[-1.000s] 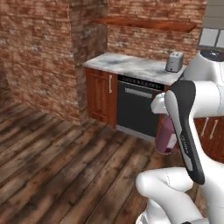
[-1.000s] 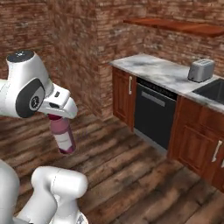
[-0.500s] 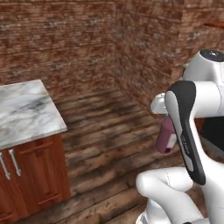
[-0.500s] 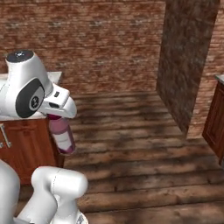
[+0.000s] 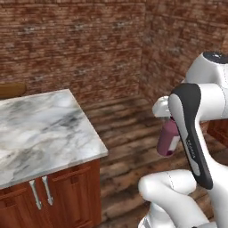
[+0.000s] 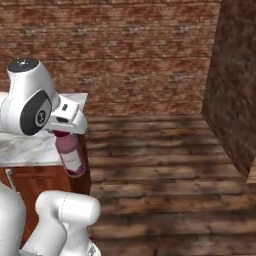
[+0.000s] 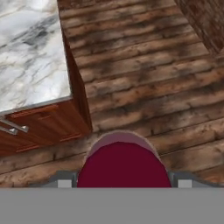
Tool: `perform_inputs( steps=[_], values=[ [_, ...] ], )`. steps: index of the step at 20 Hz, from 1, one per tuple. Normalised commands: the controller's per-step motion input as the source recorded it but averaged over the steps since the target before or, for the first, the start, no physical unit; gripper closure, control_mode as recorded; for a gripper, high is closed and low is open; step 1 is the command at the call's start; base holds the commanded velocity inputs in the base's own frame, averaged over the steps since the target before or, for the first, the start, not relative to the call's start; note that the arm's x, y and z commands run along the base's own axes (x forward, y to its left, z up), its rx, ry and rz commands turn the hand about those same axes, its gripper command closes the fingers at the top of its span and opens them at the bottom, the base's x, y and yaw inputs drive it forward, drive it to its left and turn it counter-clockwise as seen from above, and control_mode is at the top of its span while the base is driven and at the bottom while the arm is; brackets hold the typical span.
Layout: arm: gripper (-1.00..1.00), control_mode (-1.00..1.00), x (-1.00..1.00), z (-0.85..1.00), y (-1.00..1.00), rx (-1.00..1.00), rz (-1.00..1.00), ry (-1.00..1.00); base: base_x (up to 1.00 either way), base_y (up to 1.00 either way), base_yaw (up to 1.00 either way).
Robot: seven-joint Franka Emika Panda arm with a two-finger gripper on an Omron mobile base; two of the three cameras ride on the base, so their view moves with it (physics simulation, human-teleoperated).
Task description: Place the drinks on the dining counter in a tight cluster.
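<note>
**Maroon bottle in hand, nothing clustered yet**

Left base view: the gripper [image 5: 170, 116] is up at about 3 o'clock of the frame, clamped around the top of the tall maroon bottle [image 5: 168, 138], which hangs off it over the wooden floor [image 5: 129, 124]. A marble counter [image 5: 40, 129] with silver-handled doors sits at 9 o'clock, well apart from the bottle. By its size and handles I'd guess it's the dining one.

Right base view: same story from the other side. The gripper [image 6: 67, 129] is at 9 o'clock, and the maroon bottle [image 6: 71, 154] dangles slightly tilted, in front of the counter [image 6: 30, 150] corner.

Hand view: the bottle [image 7: 123, 162] sits at 6 o'clock between the two fingertips [image 7: 63, 179], floor beneath it, counter [image 7: 30, 52] corner at 10 o'clock.

So my read: one drink is picked up and in transit, not set down. The other two bottles and the actual clustering are all left to do.
</note>
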Motion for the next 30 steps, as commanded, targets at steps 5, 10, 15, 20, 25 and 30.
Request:
perform_inputs(
  steps=[5, 10, 15, 20, 25, 30],
  values=[
    [1.00, 1.00, 0.00, 0.00, 0.00, 0.00, 0.00, 0.00, 0.13, 1.00, 0.10],
    [1.00, 1.00, 0.00, 0.00, 0.00, 0.00, 0.00, 0.00, -0.34, 1.00, 0.27],
    [1.00, 1.00, 0.00, 0.00, 0.00, 0.00, 0.00, 0.00, -0.05, 1.00, 0.36],
    [1.00, 1.00, 0.00, 0.00, 0.00, 0.00, 0.00, 0.00, 0.43, 0.47, 0.12],
    [1.00, 1.00, 0.00, 0.00, 0.00, 0.00, 0.00, 0.00, 0.65, 0.29, -0.15],
    [1.00, 1.00, 0.00, 0.00, 0.00, 0.00, 0.00, 0.00, 0.69, 0.49, -0.20]
  ],
)
